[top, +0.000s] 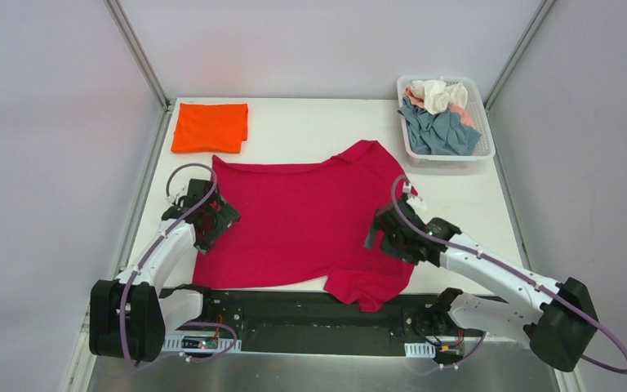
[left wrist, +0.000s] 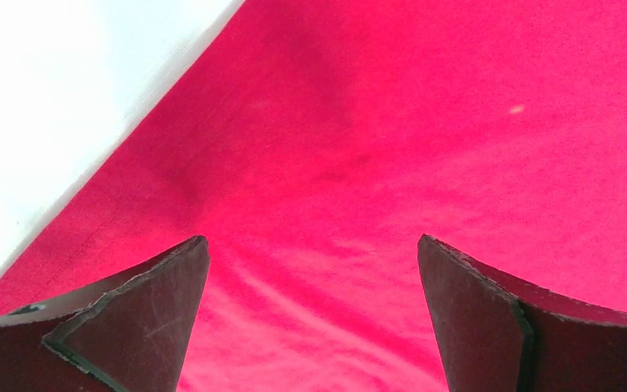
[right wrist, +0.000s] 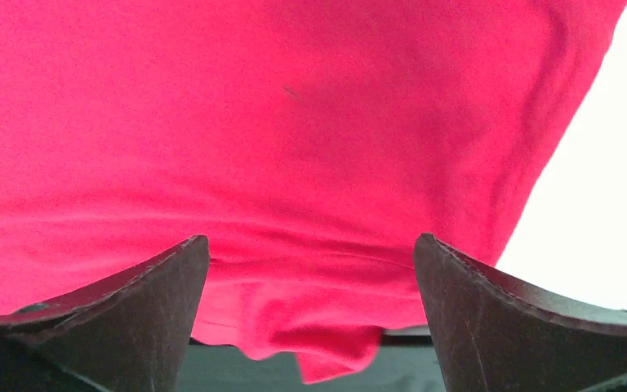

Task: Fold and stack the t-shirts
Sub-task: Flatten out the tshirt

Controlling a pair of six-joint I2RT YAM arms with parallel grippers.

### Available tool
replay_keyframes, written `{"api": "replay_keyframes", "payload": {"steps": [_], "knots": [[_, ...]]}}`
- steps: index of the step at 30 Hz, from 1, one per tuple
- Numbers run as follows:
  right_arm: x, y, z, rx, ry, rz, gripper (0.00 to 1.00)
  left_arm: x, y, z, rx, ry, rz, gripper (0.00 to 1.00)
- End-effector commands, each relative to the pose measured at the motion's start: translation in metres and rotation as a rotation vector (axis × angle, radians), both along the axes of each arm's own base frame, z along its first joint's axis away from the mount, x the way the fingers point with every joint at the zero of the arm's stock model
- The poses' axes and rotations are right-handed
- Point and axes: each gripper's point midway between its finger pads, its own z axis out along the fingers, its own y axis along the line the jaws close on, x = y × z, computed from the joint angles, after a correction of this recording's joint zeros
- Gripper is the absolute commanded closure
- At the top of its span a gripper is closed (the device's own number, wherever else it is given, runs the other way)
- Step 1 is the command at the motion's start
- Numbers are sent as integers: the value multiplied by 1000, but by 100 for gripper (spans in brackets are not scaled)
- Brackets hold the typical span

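Note:
A crimson red t-shirt point(top: 302, 224) lies spread flat mid-table, one sleeve hanging over the near edge. It fills the left wrist view point(left wrist: 359, 147) and the right wrist view point(right wrist: 277, 139). My left gripper point(top: 212, 216) is open over the shirt's left edge, with nothing between its fingers. My right gripper point(top: 385, 229) is open over the shirt's right side near the lower sleeve, also empty. A folded bright orange t-shirt point(top: 210, 127) lies at the back left. Grey-blue point(top: 441, 131), cream point(top: 438, 93) and pale pink shirts sit crumpled in the basket.
A white slatted plastic basket point(top: 485, 151) stands at the back right. The black base rail point(top: 310, 314) runs along the near edge under the hanging sleeve. White table point(top: 310, 131) shows between the orange shirt and the basket.

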Motion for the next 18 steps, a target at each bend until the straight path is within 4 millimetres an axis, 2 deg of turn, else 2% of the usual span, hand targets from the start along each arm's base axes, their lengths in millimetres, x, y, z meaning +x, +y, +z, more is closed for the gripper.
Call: {"api": "replay_keyframes", "payload": {"steps": [1,3,5,9,15,18], "knots": [[71,20,70,30,-239,-48,1,34,0,46,33,-89,-36,1],[105,30,85,102,-269,-91,1,49,-3,57,36,-108,-48,1],[142,42,90,159,-290,-129,1,61,-8,62,25,-115,-69,1],[220,63,102,204,-360,-164,1,79,-28,56,1,-119,-140,1],[310,88,78,274,-350,-215,1,96,-60,28,3,-81,-267,1],[341,93,58,317,-324,-244,1,100,-62,13,13,-36,-286,1]]}}
